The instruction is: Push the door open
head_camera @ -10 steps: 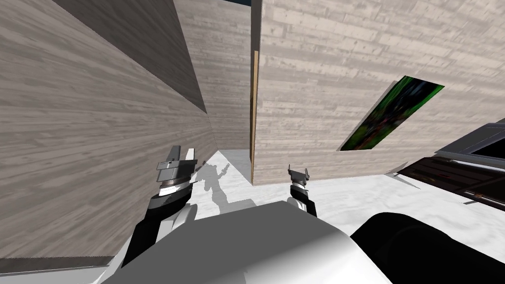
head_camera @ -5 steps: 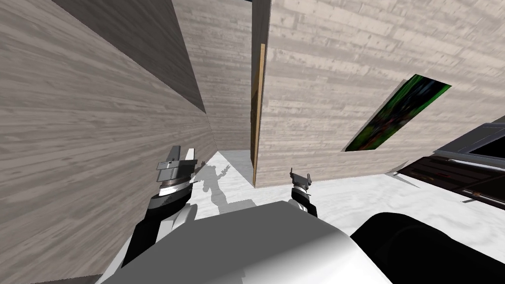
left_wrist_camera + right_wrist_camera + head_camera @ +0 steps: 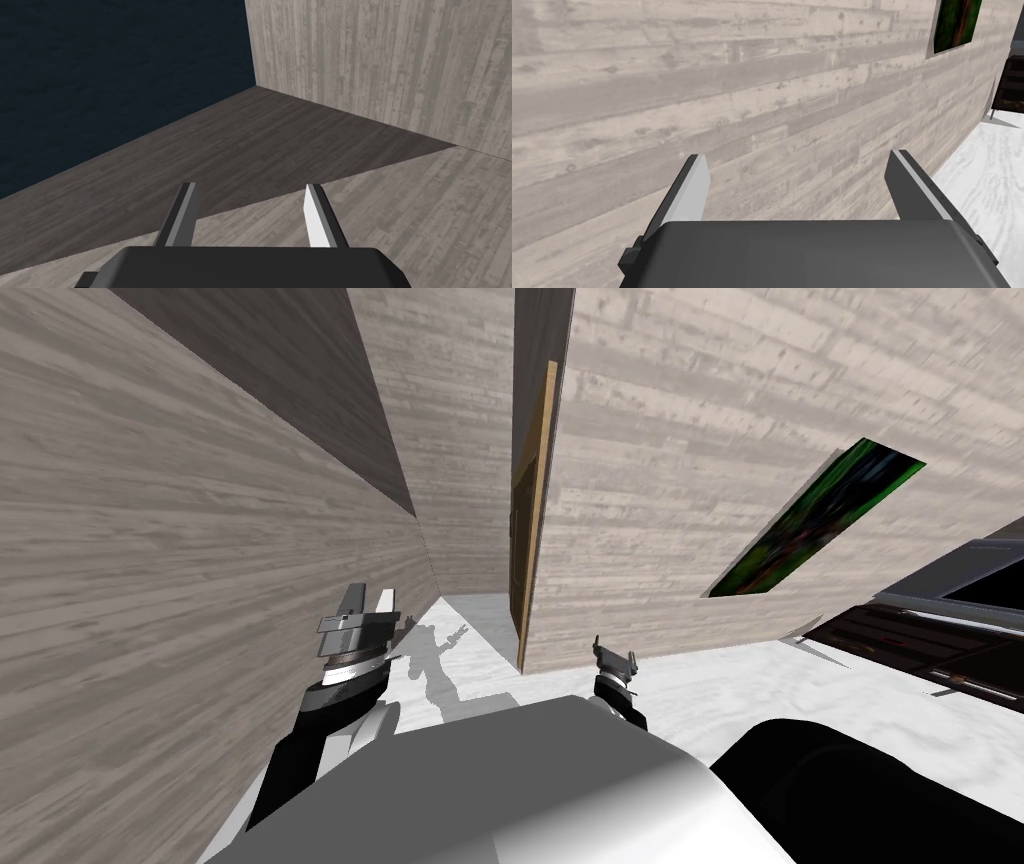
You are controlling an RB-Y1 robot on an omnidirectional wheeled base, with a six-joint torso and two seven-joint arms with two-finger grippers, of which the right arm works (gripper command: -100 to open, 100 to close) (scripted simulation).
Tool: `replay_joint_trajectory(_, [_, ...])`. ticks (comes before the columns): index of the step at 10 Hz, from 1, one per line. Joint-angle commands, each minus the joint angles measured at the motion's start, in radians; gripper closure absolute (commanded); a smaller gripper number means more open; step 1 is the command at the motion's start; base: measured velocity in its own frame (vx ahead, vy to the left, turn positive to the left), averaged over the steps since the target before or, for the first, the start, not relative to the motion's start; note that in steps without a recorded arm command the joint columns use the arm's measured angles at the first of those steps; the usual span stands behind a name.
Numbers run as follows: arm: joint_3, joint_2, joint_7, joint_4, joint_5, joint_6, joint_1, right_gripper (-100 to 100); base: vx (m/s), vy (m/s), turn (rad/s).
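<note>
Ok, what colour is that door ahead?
Tan brown. The door shows best in the head view, seen nearly edge-on between pale grey plank walls.

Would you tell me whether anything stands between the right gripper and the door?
Nothing loose; the right gripper faces the plank wall, and the brown door sits just around that wall's corner.
</note>
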Motion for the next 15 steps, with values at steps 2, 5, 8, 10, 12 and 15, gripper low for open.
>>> replay_joint_trajectory(2, [-0.005,-0.004,-0.040,0.046,-0.056,-0.020,-0.006,-100,0.100,0.082,-0.031])
replay_joint_trajectory(5, [-0.008,-0.004,-0.069,0.076,-0.108,-0.035,-0.005,-100,0.090,0.080,-0.024])
replay_joint_trajectory(8, [-0.013,-0.004,-0.108,0.115,-0.177,-0.055,-0.005,-100,0.112,0.097,-0.031])
replay_joint_trajectory(10, [-0.015,-0.004,-0.128,0.135,-0.212,-0.065,-0.004,-100,0.091,0.112,-0.025])
replay_joint_trajectory(12, [-0.018,-0.004,-0.157,0.165,-0.264,-0.080,-0.003,-100,0.118,0.098,-0.039])
replay_joint_trajectory(15, [-0.022,-0.004,-0.187,0.195,-0.316,-0.095,-0.003,-100,0.084,0.086,-0.020])
